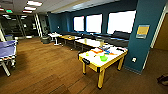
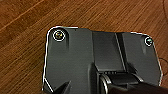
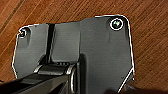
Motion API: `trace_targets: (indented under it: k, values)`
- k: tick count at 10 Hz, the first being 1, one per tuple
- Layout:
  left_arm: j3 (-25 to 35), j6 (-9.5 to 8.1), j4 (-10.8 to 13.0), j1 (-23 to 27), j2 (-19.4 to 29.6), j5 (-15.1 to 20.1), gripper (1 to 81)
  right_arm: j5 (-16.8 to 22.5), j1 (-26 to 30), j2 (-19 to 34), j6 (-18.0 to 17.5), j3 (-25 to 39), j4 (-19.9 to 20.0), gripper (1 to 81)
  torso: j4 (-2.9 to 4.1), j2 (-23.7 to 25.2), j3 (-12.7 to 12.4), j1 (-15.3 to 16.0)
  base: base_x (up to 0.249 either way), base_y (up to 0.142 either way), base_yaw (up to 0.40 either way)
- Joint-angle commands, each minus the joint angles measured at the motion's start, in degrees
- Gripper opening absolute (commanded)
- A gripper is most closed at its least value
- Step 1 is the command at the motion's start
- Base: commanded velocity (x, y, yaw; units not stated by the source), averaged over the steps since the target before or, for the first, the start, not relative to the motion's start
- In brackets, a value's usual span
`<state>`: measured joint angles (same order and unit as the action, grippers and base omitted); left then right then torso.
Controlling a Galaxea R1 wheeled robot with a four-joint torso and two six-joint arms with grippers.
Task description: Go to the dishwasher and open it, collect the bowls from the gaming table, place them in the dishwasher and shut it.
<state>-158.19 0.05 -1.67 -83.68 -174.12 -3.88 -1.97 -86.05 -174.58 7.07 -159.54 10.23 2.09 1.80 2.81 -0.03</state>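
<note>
The gaming table, white-topped with a yellow edge and yellow legs, stands ahead and to the right on the wooden floor. A bright green bowl rests near its front corner. A smaller lime bowl sits close to the table's left edge. Colourful board games lie behind the bowls. The dishwasher is out of view. Both wrist views look down past the robot's dark plate at wooden floor.
A blue table stands at the left edge. White and wooden-topped tables line the window wall with dark benches. A teal pillar rises right of the gaming table. A dark object lies at the far right.
</note>
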Motion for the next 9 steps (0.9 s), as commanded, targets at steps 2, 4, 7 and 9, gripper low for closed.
trace_targets:
  k: [2,4,7,9]
  values:
    - [-0.02,0.30,0.35,3.03,0.26,2.91,81.1,2.94,3.03,-0.18,0.14,0.03,-0.03,81.1,0.00,0.00,0.00,0.03,0.000,0.000,-0.400]
    - [-0.02,0.30,0.26,3.03,0.26,2.91,81.1,2.94,3.03,-0.18,0.14,0.03,-0.03,81.1,0.00,0.00,0.00,0.03,0.000,0.000,-0.400]
    - [-0.02,0.30,0.35,3.03,0.17,2.91,81.1,2.94,3.03,-0.18,0.14,0.03,-0.12,81.1,0.00,0.00,0.00,0.03,0.000,-0.100,-0.267]
    - [-0.02,0.30,0.00,3.03,0.26,2.91,81.1,2.94,3.04,-0.18,0.14,0.03,-0.12,81.1,0.00,0.00,0.00,0.03,0.000,-0.288,0.000]
